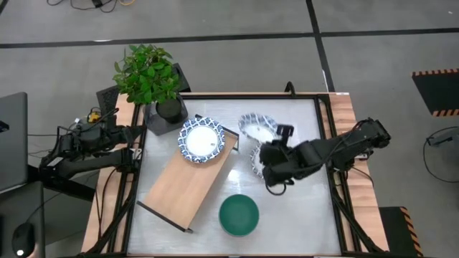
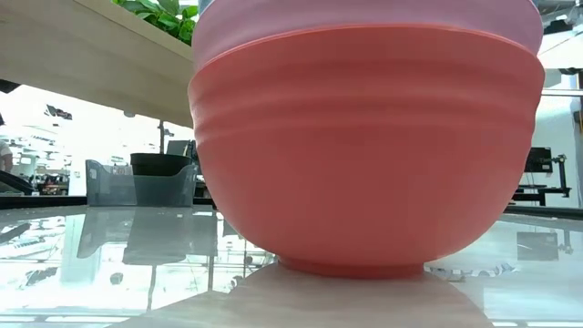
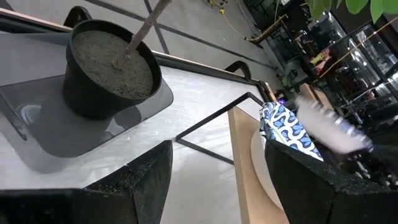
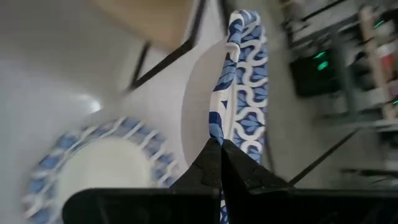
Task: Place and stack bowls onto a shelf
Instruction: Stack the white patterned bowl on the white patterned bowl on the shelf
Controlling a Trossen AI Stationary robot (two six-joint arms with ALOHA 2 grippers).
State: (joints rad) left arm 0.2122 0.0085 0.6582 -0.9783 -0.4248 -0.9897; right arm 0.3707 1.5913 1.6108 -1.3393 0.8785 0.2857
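Right hand (image 1: 264,140) pinches the rim of a blue-and-white patterned bowl (image 4: 244,93), lifted and tilted near the shelf (image 1: 188,184). Level it, centre over the shelf's patterned bowl (image 1: 201,140), then lower. Left hand (image 3: 217,180) waits spread by the plant pot (image 3: 109,71)

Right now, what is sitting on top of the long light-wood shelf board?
One blue-and-white patterned bowl with a white centre rests on the far end of the long light-wood shelf board; the rest of the board shows bare. Under the bowl cannot be seen.

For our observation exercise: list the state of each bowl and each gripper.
Right gripper: shut on patterned bowl, tilted.
Left gripper: open, empty.
Second patterned bowl: upright on shelf.
Green bowl: upright on top of the pink and red bowls.
Pink bowl: nested in red bowl.
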